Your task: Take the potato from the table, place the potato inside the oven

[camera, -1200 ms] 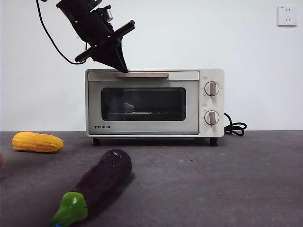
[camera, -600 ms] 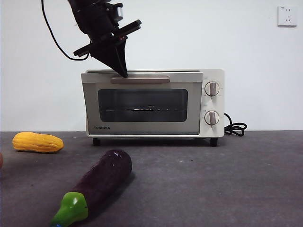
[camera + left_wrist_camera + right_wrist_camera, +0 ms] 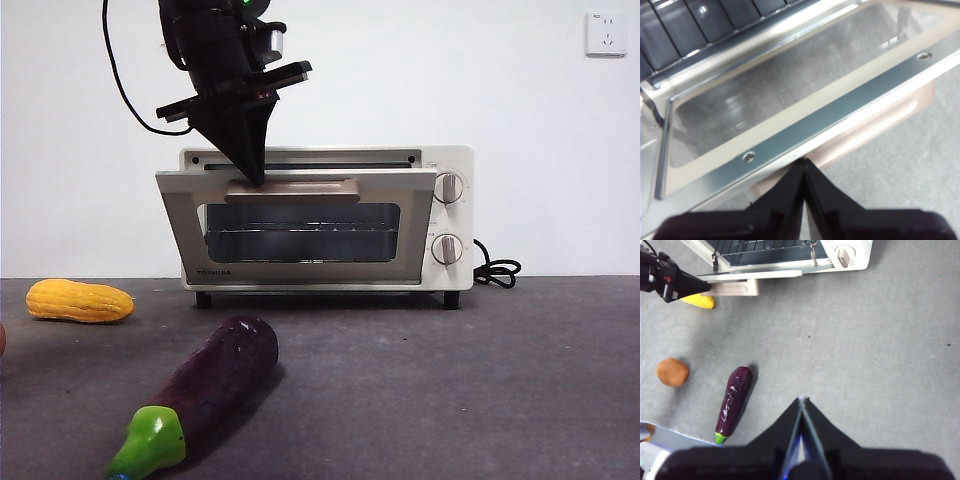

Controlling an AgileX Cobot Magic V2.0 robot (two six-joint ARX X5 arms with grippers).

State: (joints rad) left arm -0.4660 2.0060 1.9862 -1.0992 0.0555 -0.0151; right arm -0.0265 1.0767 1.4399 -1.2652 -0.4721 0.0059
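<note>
Overhead, left pincer (image 3: 256, 178) – jaws closed (empty) – presses the oven (image 3: 445, 215) handle (image 3: 290, 190).

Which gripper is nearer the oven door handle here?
Left. The left gripper has its tip at the oven's door handle. The right gripper hangs high over the table, far from it.

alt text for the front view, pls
The left gripper, fingers shut, presses its tip on the beige handle of the oven, whose glass door tilts partly open. On the table in front lie an eggplant and, far left, a corn cob.
</note>
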